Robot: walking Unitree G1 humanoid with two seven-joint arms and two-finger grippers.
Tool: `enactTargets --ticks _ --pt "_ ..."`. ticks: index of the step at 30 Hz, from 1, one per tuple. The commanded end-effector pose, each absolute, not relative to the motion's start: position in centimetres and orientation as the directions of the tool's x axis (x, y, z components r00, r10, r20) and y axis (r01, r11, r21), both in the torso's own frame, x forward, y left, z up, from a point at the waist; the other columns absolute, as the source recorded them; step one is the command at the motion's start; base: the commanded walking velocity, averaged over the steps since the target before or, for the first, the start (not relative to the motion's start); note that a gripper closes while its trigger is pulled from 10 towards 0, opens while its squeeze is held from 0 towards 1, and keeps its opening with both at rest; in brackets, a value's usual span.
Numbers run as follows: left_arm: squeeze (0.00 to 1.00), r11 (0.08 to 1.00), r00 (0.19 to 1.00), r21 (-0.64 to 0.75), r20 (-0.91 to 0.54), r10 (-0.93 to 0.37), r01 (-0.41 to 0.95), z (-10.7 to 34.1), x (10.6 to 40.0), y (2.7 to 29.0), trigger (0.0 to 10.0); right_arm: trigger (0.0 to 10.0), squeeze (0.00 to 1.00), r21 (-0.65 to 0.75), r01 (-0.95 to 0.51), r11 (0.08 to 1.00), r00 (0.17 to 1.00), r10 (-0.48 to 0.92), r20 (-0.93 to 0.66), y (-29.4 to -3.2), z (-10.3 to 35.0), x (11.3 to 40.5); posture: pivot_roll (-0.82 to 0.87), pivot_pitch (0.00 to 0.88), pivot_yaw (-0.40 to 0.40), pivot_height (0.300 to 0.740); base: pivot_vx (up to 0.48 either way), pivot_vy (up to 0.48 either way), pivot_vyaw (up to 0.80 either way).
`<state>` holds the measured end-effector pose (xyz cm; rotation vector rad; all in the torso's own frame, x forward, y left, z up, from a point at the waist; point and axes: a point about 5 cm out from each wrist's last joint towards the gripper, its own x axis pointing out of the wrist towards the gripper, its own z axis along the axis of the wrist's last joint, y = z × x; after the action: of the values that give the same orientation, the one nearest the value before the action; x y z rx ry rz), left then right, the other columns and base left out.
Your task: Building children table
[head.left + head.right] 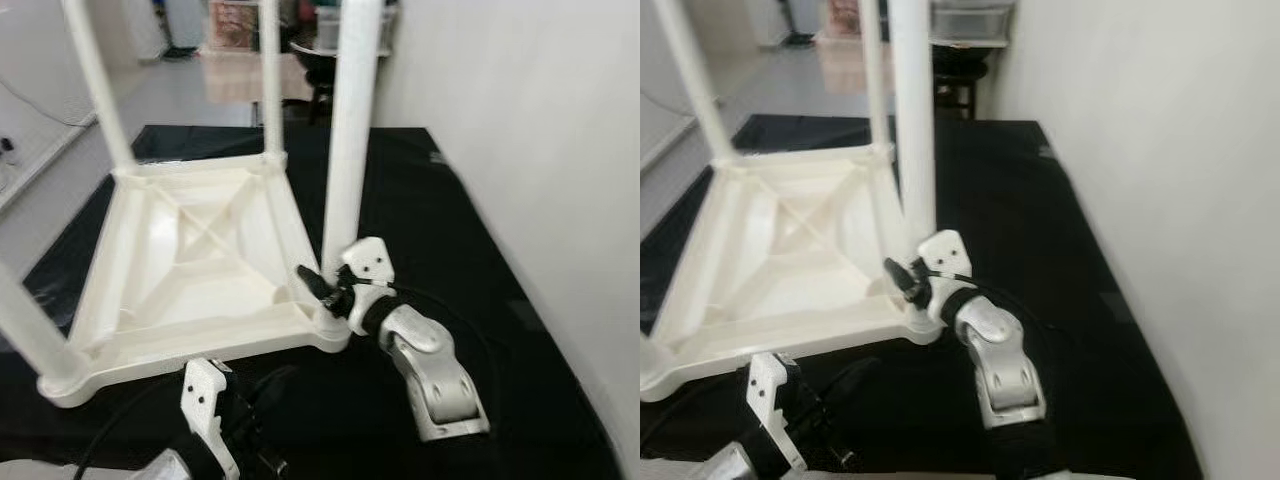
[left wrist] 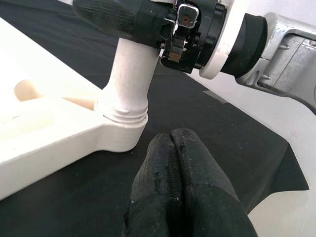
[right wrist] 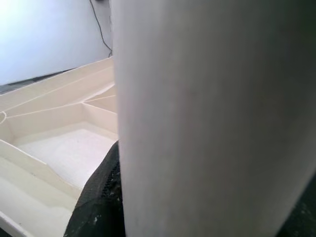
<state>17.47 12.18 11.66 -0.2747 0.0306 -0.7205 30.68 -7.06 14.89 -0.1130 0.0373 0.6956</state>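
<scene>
Table: white tabletop [image 1: 190, 270] upside down on black mat [image 1: 420, 200], legs up
Right gripper [image 1: 325, 290]: pinching near-right leg [image 1: 350, 130] low down
Left gripper [image 2: 180, 163]: fingers pressed together, near that corner

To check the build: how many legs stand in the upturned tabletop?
4: near right, held by the right gripper; far right; far left; near left, cut off by the frame.

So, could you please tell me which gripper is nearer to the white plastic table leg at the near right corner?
Right. The right gripper is clamped around that white plastic table leg near its base; the left gripper, fingers shut, hovers over the black mat, apart from it.
</scene>
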Motion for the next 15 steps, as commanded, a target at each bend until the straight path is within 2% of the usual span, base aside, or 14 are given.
enactTargets --ticks 1,2,5,7,8,9,10,11,12,13,14,15 --pt "0.0 0.717 0.751 -0.263 0.047 -0.658 0.645 11.3 17.5 12.1 10.0 10.0 1.0 -0.008 -0.675 0.738 0.722 0.658 -0.214 -7.7 11.7 31.7 0.07 0.071 -0.072 0.74 0.0 0.0 0.0" --pt "0.0 0.717 0.751 -0.263 0.047 -0.658 0.645 11.3 17.5 12.1 10.0 10.0 1.0 -0.008 -0.675 0.738 0.722 0.658 -0.214 -7.7 11.7 31.7 0.07 0.071 -0.072 0.74 0.0 0.0 0.0" --pt "0.0 0.719 0.753 -0.263 0.049 -0.656 0.644 11.2 17.5 12.1 10.0 10.0 1.0 0.026 -0.77 0.637 0.632 0.768 -0.102 -7.5 14.2 32.6 0.07 0.066 -0.075 0.74 0.0 0.0 0.0" --pt "0.0 0.719 0.753 -0.263 0.049 -0.656 0.644 11.2 17.5 12.1 10.0 10.0 1.0 0.026 -0.77 0.637 0.632 0.768 -0.102 -7.5 14.2 32.6 0.07 0.066 -0.075 0.74 0.0 0.0 0.0" --pt "0.0 0.719 0.753 -0.263 0.05 -0.656 0.644 11.2 17.5 12.1 10.0 10.0 1.0 0.022 -0.82 0.572 0.57 0.819 -0.066 -7.6 15.1 32.7 0.07 0.062 -0.079 0.74 0.0 0.0 0.0" --pt "0.0 0.719 0.753 -0.263 0.05 -0.656 0.644 11.2 17.5 12.1 10.0 10.0 1.0 0.022 -0.82 0.572 0.57 0.819 -0.066 -7.6 15.1 32.7 0.07 0.062 -0.079 0.74 0.0 0.0 0.0" --pt "0.0 0.719 0.753 -0.263 0.051 -0.656 0.643 11.2 17.6 12.0 10.0 10.0 0.0 0.007 -0.876 0.482 0.482 0.875 -0.04 -7.6 16.0 32.8 0.08 0.06 -0.08 0.74 0.0 0.0 0.0" --pt "0.0 0.719 0.754 -0.263 0.051 -0.655 0.643 11.2 17.6 12.0 10.0 10.0 0.0 -0.008 -0.925 0.38 0.38 0.924 -0.033 -7.7 16.7 32.7 0.08 0.057 -0.082 0.74 0.0 0.0 0.0" --pt "0.0 0.72 0.754 -0.262 0.052 -0.655 0.643 11.2 17.6 12.0 10.0 10.0 0.0 -0.018 -0.95 0.311 0.311 0.95 -0.032 -7.7 17.1 32.7 0.08 0.057 -0.082 0.74 0.0 0.0 0.0" --pt "0.0 0.72 0.754 -0.262 0.052 -0.655 0.643 11.2 17.6 12.0 10.0 10.0 0.0 -0.018 -0.95 0.311 0.311 0.95 -0.032 -7.7 17.1 32.7 0.08 0.057 -0.082 0.74 0.0 0.0 0.0" --pt "0.0 0.72 0.754 -0.262 0.052 -0.654 0.643 11.2 17.7 12.0 10.0 10.0 0.0 -0.025 -0.969 0.244 0.245 0.969 -0.039 -7.7 17.5 32.8 0.09 0.054 -0.085 0.74 0.0 0.0 0.0" --pt "0.0 0.72 0.754 -0.262 0.052 -0.654 0.643 11.2 17.7 12.0 10.0 10.0 0.0 -0.025 -0.969 0.244 0.245 0.969 -0.039 -7.7 17.5 32.8 0.09 0.054 -0.085 0.74 0.0 0.0 0.0"
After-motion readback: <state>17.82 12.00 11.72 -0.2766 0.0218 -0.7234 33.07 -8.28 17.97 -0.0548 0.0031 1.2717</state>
